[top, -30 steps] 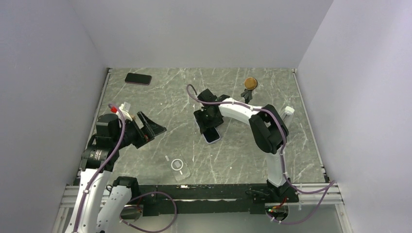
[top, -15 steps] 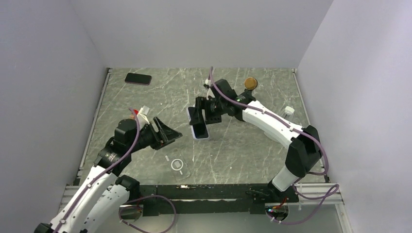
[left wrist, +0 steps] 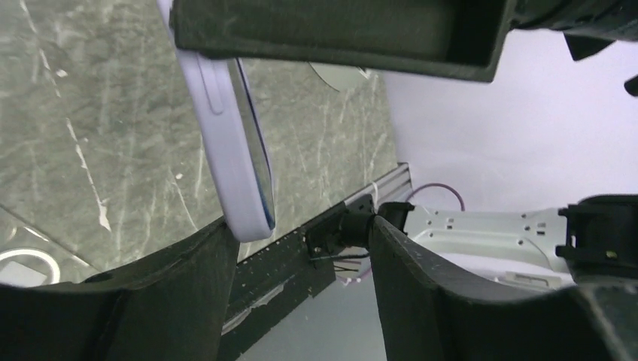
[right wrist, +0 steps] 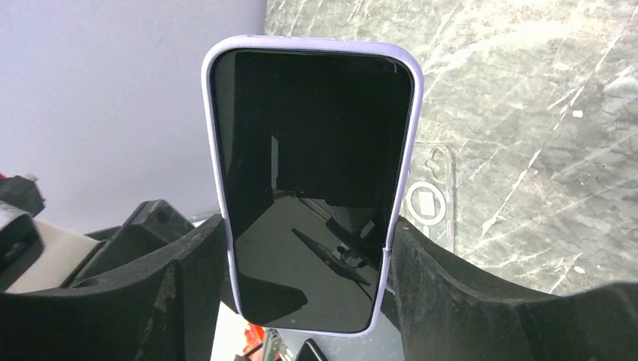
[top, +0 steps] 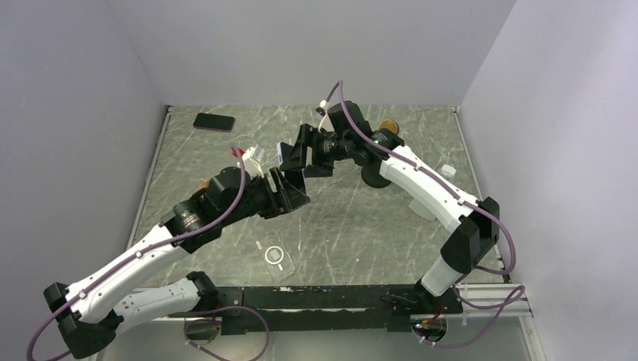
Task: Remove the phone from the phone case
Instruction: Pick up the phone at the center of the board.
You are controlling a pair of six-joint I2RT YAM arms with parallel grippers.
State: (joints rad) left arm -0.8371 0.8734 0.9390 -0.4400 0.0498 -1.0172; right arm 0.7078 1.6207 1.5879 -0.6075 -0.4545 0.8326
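A: Clamping the phone [right wrist: 312, 150] by its two long edges in the right claw [right wrist: 310, 248], high off the table [top: 361, 218], black screen facing the wrist camera.

B: Raising it like that for what?

A: Judging by the pose, offering it across: leaving one end free and pointing it down toward the left claw [left wrist: 297, 233], near the middle of the overhead frame.

B: Holding the left claw how?

A: Closing it, gripping nothing, hovering just below the phone's free end. Possibly touching it in the left wrist view, lower centre of the frame; too tight to call either way.

B: Closing it for a reason?

A: Likely getting ready to take the phone across its width. Guessing there.

B: And finding the case [top: 275, 256] where?

A: Lying flat on the table, lower centre of the overhead frame, near the table's bottom edge, white ring up, nothing inside. Showing too behind the phone in the right wrist view, right of centre. Sitting well apart from the phone, so seemingly leaving only the setting-down.

B: Worrying about anything?

A: Gripping smooth edges with the phone hanging in the air; risking a slip if loosening early. Ignoring the dark phone [top: 214, 122] at the upper left, lying far from both claws.
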